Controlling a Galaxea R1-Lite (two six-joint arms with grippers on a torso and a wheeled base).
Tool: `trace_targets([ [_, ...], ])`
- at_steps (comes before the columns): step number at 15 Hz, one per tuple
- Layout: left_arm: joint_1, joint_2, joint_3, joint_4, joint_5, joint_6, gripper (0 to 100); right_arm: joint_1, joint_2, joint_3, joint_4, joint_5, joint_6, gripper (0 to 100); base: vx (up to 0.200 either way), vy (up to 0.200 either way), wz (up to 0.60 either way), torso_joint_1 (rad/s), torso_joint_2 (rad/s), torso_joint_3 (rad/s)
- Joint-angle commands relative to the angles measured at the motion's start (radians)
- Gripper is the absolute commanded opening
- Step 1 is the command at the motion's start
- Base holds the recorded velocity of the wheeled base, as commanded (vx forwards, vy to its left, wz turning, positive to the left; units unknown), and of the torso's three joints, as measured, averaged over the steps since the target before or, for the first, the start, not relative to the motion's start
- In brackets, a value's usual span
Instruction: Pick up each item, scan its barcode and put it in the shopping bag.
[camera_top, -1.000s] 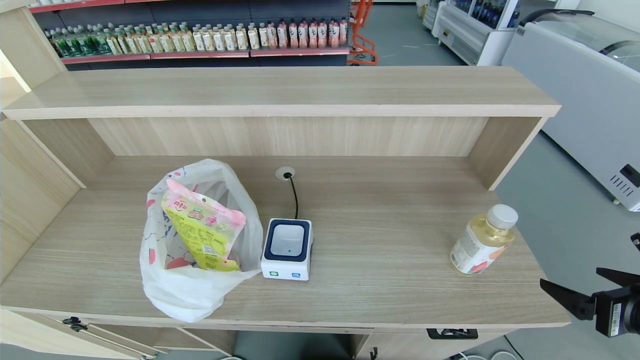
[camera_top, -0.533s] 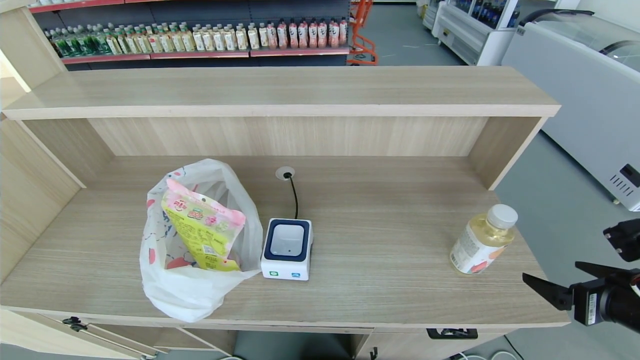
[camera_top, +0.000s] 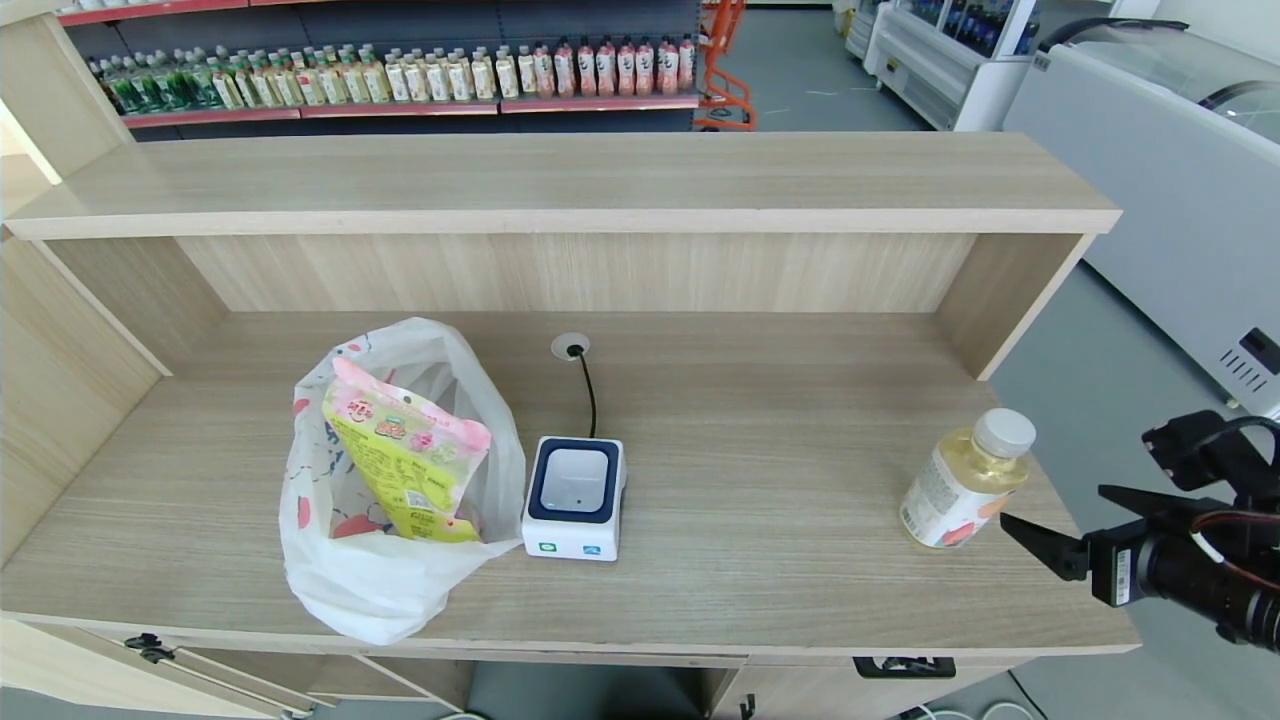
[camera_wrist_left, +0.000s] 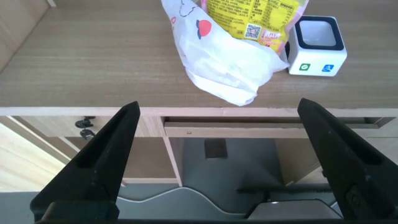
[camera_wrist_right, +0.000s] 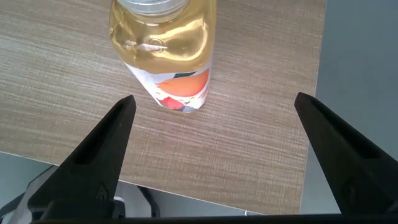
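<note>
**Right fingers open beside the bottle, left fingers open below the bench edge**

I have the right fingers (camera_top: 1040, 545) spread wide, gripping nothing, at the right end of the bench (camera_top: 780, 430). The bottle (camera_top: 965, 482) stands upright on the bench just ahead of their tips. It has a white cap, pale yellow liquid and a white label with orange on it. In the right wrist view it sits beyond the gap between the two fingers, apart from both. In the head view the nearer tip points at the bottle's lower half, close to it but not touching.

The left fingers (camera_wrist_left: 99, 162) are also wide open and hold nothing. They sit low, in front of the bench's front edge. Ahead of them, up on the bench top, lies the white shopping bag (camera_top: 380, 590) with its mouth open. A yellow and pink snack pouch (camera_top: 405, 455) stands in it, its top sticking out. The scanner (camera_top: 575, 497), a white box with a dark blue frame around its window, stands just beside the bag, on the side toward the right fingers and well apart from them. Its black cable (camera_top: 588, 390) runs back to a grommet in the bench.
</note>
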Motion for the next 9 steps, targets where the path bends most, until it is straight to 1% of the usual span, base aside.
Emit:
trace_targets([
  [1,0.0,0.002,0.0,0.0,0.0,0.0,100,0.02,0.085,0.001,-0.033,0.001,-0.006,100,0.0,0.0,0.0,0.0,0.0,0.0],
  [4,0.0,0.002,0.0,0.0,0.0,0.0,100,0.06,0.139,0.001,-0.079,0.003,-0.004,100,0.0,0.0,0.0,0.0,0.0,0.0],
  [9,0.0,0.002,0.0,0.0,0.0,0.0,100,0.104,0.231,-0.024,-0.197,0.006,-0.004,100,0.0,0.0,0.0,0.0,0.0,0.0],
])
